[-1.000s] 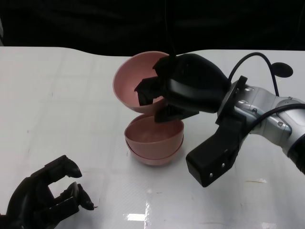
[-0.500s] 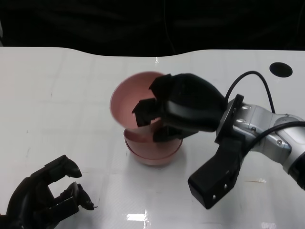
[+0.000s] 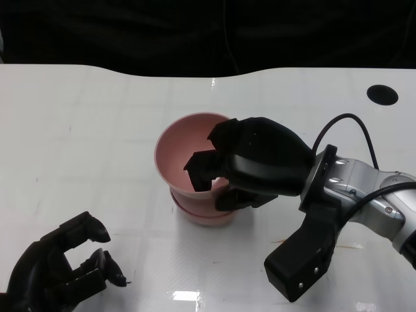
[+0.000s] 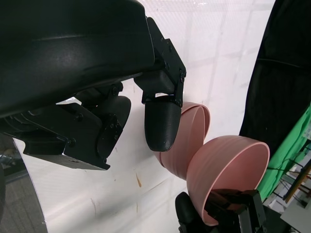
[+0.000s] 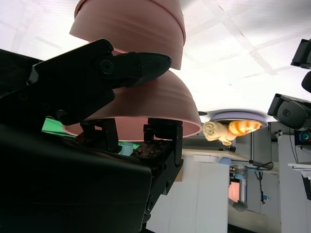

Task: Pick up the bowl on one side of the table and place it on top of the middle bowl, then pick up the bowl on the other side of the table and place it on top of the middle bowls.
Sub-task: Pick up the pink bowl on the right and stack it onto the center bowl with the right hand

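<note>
A stack of two pink bowls [image 3: 203, 212] stands at the table's middle. My right hand [image 3: 250, 170] grips a third pink bowl [image 3: 184, 151] by its right rim, with fingers inside and outside the wall. This bowl is tilted, its opening facing up and left, and its underside sits in the top of the stack. The left wrist view shows the held bowl [image 4: 228, 170] leaning against the stack [image 4: 187, 141]. The right wrist view shows the held bowl [image 5: 155, 109] against the stack [image 5: 131, 24]. My left hand [image 3: 62, 273] rests at the near left, fingers apart, holding nothing.
A round black hole [image 3: 382, 94] lies in the white table [image 3: 97, 130] at the far right. The black camera block [image 3: 305, 266] on my right wrist hangs over the near right of the table. Beyond the back edge all is dark.
My right hand has brought the pink bowl down and nearer, from above and behind the stack into its top, and the bowl is less tilted. The left hand has not moved.
</note>
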Tool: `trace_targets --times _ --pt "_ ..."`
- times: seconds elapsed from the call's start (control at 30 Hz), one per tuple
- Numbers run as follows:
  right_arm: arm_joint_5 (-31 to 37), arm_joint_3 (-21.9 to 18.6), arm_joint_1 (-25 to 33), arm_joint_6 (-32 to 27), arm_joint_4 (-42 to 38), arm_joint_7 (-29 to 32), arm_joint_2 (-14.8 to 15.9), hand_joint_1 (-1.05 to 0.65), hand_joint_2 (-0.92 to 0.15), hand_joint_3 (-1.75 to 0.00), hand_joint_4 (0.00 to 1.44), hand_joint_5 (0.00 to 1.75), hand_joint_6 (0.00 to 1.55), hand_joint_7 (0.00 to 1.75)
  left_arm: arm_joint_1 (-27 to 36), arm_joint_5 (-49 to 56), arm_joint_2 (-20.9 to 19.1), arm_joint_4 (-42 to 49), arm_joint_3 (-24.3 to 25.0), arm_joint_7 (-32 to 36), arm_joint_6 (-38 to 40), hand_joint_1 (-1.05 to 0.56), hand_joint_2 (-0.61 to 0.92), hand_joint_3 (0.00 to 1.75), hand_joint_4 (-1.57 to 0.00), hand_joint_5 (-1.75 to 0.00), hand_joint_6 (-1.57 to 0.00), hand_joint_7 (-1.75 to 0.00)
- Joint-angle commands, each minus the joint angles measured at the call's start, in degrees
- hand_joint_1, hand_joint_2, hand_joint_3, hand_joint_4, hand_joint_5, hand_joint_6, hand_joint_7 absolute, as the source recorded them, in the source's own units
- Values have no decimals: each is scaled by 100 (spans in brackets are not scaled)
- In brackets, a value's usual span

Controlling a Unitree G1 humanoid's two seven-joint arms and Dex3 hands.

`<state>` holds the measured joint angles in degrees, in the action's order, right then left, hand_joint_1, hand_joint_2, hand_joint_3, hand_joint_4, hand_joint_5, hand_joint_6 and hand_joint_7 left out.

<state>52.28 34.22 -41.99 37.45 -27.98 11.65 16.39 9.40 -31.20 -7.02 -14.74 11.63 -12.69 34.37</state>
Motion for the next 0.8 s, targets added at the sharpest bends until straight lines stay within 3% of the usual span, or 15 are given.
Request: trace_targets --times 0.03,0.2,0.5,0.8 --pt "-24 -57 31 -16 -71 51 118 -24 -67 -53 91 175 64 156 4 19 -74 -48 57 38 24 17 83 131 -77 -175 -66 -175" --pt "-63 -68 -40 6 -279 61 111 -23 -66 -53 91 175 63 160 -5 -1 -19 -79 53 108 61 18 86 129 -77 -175 -66 -175" --pt "42 12 -152 18 -798 325 -14 -23 -71 -48 90 175 70 143 38 27 -25 -122 7 68 12 18 87 128 -77 -175 -65 -175" --pt "104 97 -178 -1 -982 456 -73 -24 -72 -43 89 175 67 148 75 42 -33 -158 -7 31 -38 19 86 129 -77 -175 -65 -175"
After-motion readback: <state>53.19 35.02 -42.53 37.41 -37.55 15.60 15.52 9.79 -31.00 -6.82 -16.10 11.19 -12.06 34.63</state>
